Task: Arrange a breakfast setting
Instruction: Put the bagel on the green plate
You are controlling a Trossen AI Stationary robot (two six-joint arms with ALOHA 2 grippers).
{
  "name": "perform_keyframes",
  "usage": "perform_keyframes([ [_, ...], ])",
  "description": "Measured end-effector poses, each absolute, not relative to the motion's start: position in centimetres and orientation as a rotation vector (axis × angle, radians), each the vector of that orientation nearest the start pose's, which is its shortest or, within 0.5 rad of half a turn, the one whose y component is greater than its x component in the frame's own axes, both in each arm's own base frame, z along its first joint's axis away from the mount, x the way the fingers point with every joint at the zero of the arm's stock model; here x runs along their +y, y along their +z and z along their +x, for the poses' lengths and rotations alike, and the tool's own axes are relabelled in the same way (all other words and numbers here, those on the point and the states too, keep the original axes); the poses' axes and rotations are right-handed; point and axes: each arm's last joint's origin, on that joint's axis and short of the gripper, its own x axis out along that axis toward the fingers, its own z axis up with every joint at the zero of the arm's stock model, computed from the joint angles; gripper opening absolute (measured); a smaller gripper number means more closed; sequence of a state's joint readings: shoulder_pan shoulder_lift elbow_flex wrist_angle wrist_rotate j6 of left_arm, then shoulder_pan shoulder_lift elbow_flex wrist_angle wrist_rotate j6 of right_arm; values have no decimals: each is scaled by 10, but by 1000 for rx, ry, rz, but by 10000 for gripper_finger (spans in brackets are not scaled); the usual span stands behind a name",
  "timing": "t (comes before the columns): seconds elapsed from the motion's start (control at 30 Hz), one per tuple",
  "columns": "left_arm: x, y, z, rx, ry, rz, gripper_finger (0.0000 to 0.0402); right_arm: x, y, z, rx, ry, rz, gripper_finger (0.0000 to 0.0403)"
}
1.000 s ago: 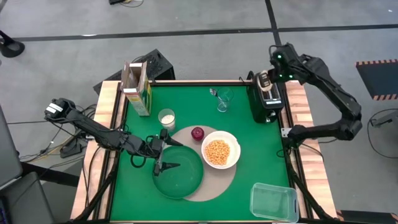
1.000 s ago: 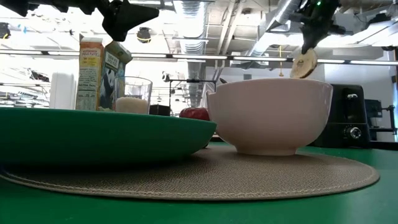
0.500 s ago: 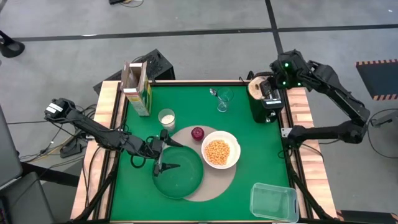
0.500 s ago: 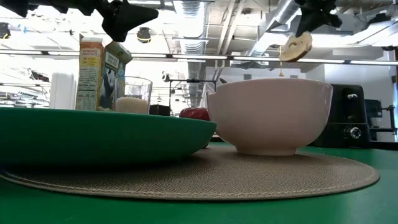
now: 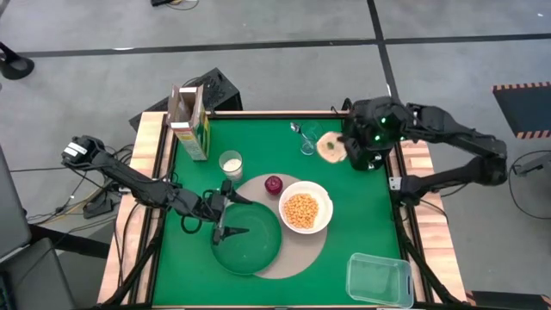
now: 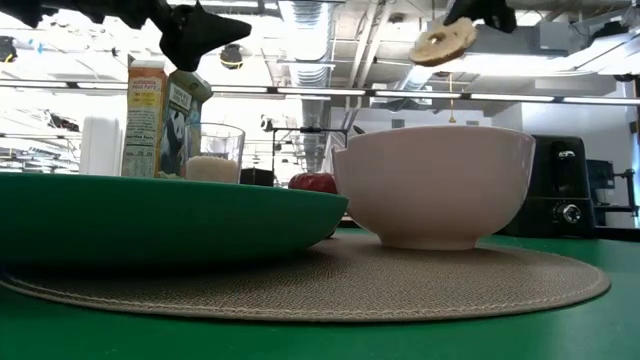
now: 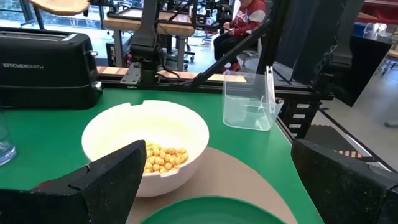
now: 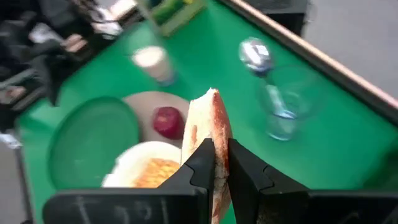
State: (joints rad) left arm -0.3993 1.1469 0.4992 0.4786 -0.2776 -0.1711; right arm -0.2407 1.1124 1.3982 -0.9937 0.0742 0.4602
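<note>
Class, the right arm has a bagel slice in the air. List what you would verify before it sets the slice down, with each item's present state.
1. Right gripper shut on bagel slice: ok.
2. Green plate bare of food: ok.
3. Left gripper clear of the plate: not ok, it hangs open over the rim.
4. Slice above the plate: not ok, it is near the toaster.
5. White bowl holds cereal: ok.
</note>
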Motion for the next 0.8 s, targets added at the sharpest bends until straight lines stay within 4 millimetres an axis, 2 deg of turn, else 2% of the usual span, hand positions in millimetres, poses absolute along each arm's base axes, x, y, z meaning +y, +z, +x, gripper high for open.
perform_keyframes([
  [0.23, -87, 228, 221, 173, -117, -121, 387, -22, 382, 226, 677, -327, 439, 57],
  [0.57, -92, 227, 218, 179, -101, -117, 387, 21, 341, 305, 703, -143, 344, 57],
  [0.8, -109, 226, 209, 186, -130, -95, 387, 41, 310, 347, 691, -14, 362, 57],
])
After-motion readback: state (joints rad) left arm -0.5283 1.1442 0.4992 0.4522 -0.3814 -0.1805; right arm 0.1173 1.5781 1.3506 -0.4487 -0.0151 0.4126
